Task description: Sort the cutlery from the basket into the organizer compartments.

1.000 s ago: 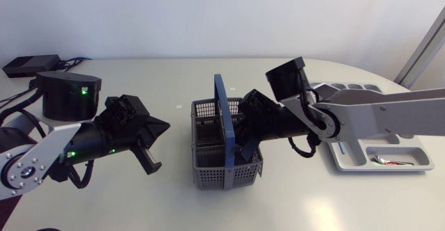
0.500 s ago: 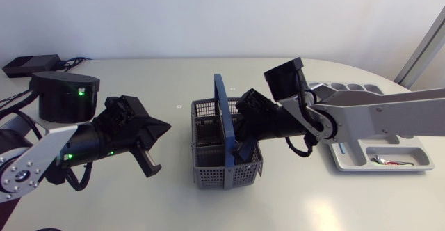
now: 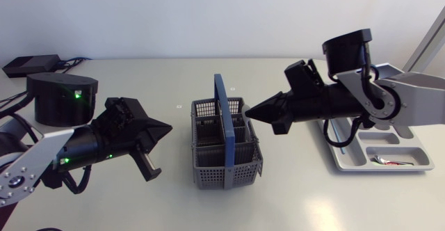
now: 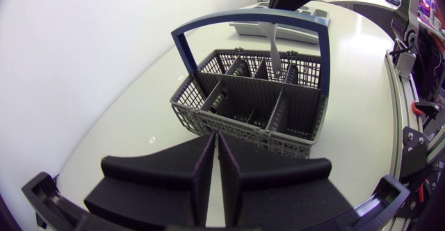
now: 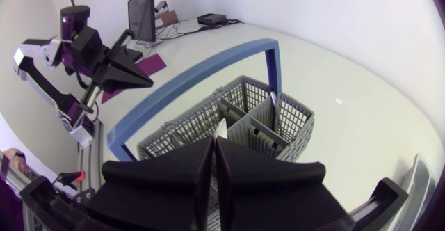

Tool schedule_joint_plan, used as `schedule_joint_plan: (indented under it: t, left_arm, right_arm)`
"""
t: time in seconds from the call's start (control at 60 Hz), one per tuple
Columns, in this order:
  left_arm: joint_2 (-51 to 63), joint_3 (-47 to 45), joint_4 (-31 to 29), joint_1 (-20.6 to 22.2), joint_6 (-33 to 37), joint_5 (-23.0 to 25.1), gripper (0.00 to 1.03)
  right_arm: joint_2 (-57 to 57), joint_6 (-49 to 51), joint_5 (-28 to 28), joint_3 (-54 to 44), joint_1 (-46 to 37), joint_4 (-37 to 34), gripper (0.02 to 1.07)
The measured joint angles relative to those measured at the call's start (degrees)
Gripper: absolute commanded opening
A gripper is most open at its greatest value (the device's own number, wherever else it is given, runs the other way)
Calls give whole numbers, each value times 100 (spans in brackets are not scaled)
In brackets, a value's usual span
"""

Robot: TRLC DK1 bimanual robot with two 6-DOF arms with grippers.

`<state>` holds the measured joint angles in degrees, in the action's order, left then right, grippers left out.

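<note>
The right hand [image 3: 249, 112] hangs just right of the frame's centre, over the right edge of the grey basket [image 3: 226, 172]. Its fingers are narrowed to a slit, and they pinch something thin. The left hand [image 3: 165, 128], at middle left, is closed the same way and holds nothing. A pale piece of cutlery [image 4: 276, 50] hangs from the right hand's fingertips. The organizer [image 3: 341, 158] lies at the right on the tabletop [image 3: 313, 200], a utensil [image 3: 386, 163] in its lowest compartment.
</note>
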<state>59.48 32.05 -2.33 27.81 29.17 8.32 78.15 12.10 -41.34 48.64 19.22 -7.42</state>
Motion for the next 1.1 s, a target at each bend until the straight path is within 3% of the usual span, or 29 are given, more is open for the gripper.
schedule_joint_plan:
  t: [0.133,0.3,0.4,0.683,1.1]
  left_arm:
    - [-94,0,-44,2,0,0,8]
    - [-199,-7,-85,26,0,-2,8]
    - [-280,-20,-122,31,0,-2,8]
    - [-337,-22,-133,83,0,-22,8]
    - [-118,-15,-175,273,-22,-358,8]
  right_arm:
    - [-435,-369,-546,42,-208,-229,8]
    - [-1084,-645,-595,129,-247,-498,8]
    - [-1650,-678,-310,131,-282,-734,8]
    - [-3027,219,1423,186,-761,-1958,8]
    - [-3257,2323,1539,-1023,-3233,-2103,8]
